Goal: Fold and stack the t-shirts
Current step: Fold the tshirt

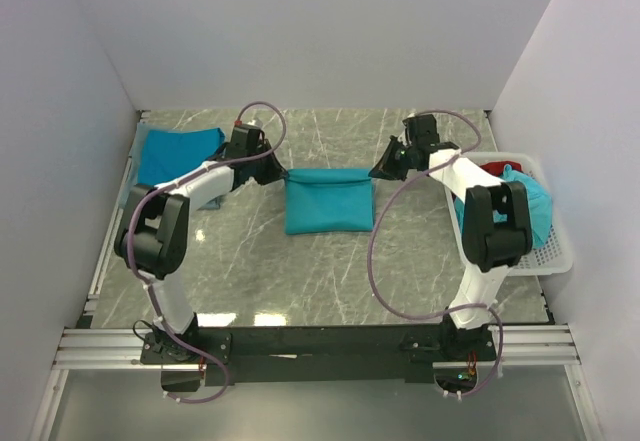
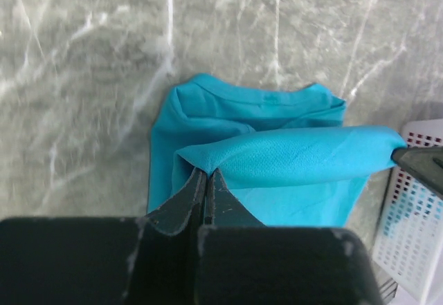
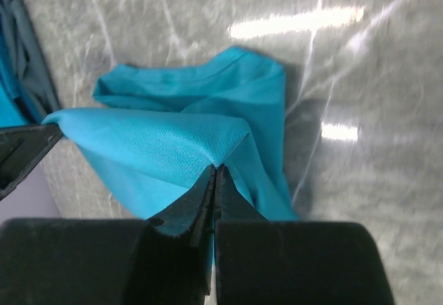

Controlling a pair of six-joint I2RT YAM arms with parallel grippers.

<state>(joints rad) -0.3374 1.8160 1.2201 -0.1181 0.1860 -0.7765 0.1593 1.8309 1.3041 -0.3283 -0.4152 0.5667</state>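
A teal t-shirt point(image 1: 328, 201) lies partly folded at the table's middle, its far edge lifted and stretched between both grippers. My left gripper point(image 1: 277, 173) is shut on its far left corner; in the left wrist view the cloth point(image 2: 297, 156) runs from my jaws point(image 2: 206, 172) toward the other gripper. My right gripper point(image 1: 379, 172) is shut on the far right corner; the right wrist view shows the cloth point(image 3: 152, 142) pinched at my jaws point(image 3: 214, 169). Another folded teal t-shirt point(image 1: 175, 153) lies at the far left. More teal cloth point(image 1: 530, 206) sits in the basket.
A white lattice basket point(image 1: 558, 251) stands at the right edge, holding teal cloth and a red garment point(image 1: 494, 168); it also shows in the left wrist view point(image 2: 415, 229). White walls close the table on three sides. Cables loop over both arms.
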